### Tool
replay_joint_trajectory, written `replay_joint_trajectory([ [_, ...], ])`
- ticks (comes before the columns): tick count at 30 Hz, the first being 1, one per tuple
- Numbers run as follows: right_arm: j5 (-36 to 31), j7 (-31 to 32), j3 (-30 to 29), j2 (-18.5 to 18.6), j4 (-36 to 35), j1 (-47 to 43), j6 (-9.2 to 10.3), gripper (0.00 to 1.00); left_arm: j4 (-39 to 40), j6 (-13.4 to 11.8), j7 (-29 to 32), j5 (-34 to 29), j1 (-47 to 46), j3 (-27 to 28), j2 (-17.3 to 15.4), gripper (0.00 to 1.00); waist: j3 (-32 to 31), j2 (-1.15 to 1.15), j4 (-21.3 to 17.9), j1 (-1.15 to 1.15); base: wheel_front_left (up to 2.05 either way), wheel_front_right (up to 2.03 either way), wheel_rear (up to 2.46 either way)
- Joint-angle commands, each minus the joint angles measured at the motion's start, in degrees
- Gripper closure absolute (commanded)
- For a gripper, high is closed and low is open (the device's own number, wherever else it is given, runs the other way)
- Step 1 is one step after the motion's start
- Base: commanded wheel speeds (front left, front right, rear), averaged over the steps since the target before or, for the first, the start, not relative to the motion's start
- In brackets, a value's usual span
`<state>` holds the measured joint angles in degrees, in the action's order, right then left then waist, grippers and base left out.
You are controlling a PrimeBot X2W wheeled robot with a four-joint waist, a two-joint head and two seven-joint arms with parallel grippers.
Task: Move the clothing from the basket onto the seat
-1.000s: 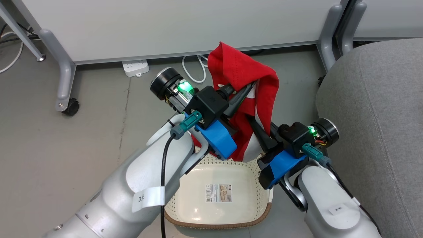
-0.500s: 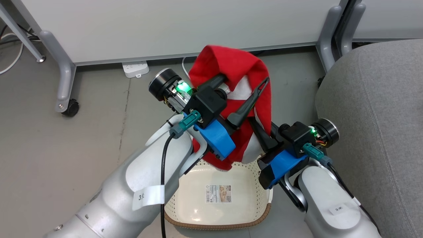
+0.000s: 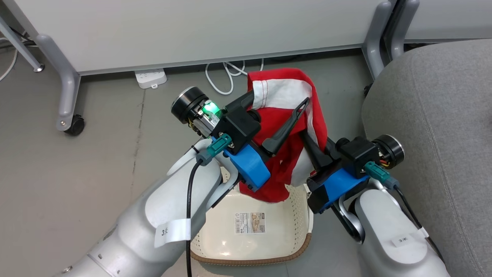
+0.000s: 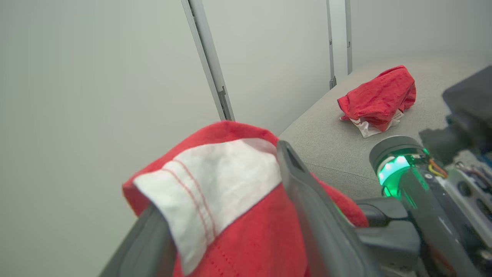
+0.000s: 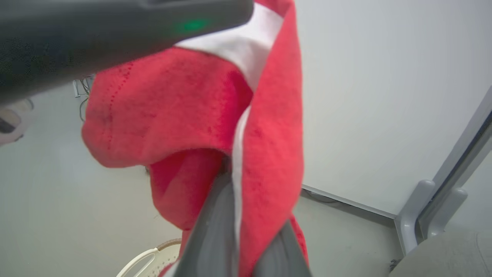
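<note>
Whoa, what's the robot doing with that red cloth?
The robot is moving laundry from the basket to the sofa. Its right gripper is pinched shut on a red and white garment, held up above the basket. The left gripper is open, and the cloth drapes over it. Another red garment already lies on the sofa.
</note>
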<state>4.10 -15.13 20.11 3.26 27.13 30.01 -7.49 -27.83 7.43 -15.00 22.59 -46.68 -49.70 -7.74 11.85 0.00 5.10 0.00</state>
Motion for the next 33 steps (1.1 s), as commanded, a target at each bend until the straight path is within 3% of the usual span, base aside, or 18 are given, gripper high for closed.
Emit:
replay_joint_trajectory([
  [1, 0.2, 0.0, -0.4, 0.2, -0.4, -0.4, -0.01, 1.00, -0.2, 0.1, -0.3, -0.3, 0.6, 0.0, -0.4, 0.00, 0.4, 0.00, -0.4, 0.00, 0.00, 0.00, 0.00],
  [33, -0.8, 0.0, -19.6, -0.2, -11.6, -2.7, -0.01, 1.00, 0.0, 0.1, -0.2, -1.0, -0.6, -5.2, -4.2, 0.00, 11.3, 0.00, -17.4, 0.00, 0.00, 0.00, 0.00],
])
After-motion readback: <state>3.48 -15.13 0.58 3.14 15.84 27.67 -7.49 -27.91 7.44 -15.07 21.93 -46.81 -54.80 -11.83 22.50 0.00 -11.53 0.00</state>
